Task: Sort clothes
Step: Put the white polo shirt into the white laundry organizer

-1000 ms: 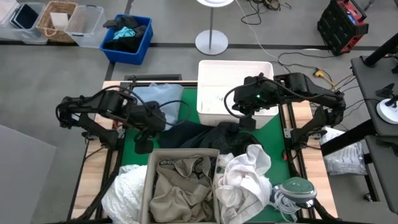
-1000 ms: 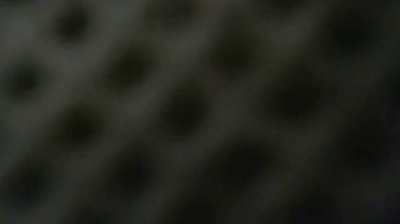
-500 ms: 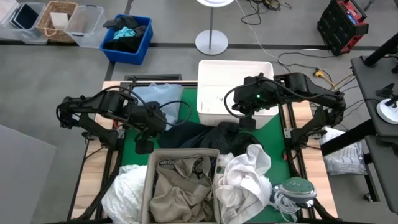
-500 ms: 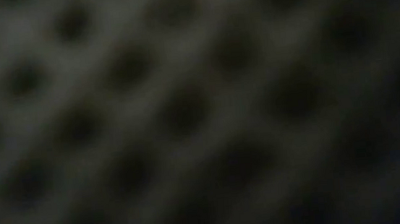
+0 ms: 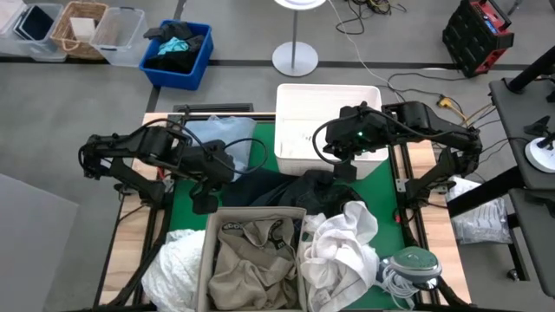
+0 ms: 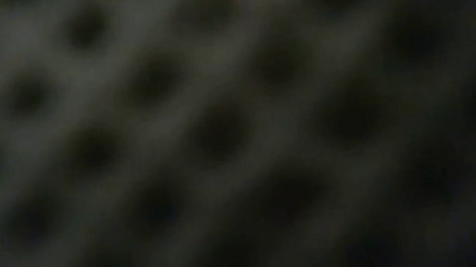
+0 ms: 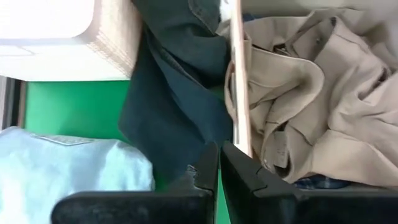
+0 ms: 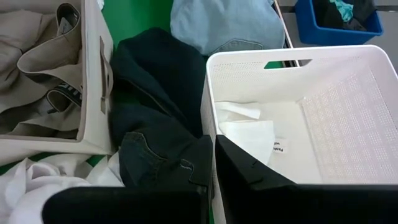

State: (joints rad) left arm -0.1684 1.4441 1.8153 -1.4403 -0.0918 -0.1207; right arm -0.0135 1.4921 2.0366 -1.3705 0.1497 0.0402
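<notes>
1. We see the bench (image 5: 186, 186) with its green mat, and on it a white perforated basket (image 5: 328, 121) at the far side and a beige fabric bin (image 5: 253, 260) at the near side.
2. The dark denim jeans (image 5: 264, 186) lie crumpled on the mat between these two containers. Their long axis seems to run across the bench, from the light blue jeans (image 5: 217, 137) on the left toward the black garment (image 5: 321, 192) on the right.
3. The khaki pieces (image 5: 251, 251) are already inside the beige bin, and a white garment (image 5: 342, 238) lies outside, beside its right edge.
4. The left pincer (image 5: 204, 204) stands at the left end of the jeans, just beside the corner of the bin. In its wrist view the fingers are pressed together with nothing between them, and the denim lies directly in front of the tips.
5. The right pincer (image 5: 344, 171) is over the basket's near wall, also clenched and empty, with the jeans just beside it.
6. We judge the left arm to be a little nearer to the free edge of the jeans.
</notes>
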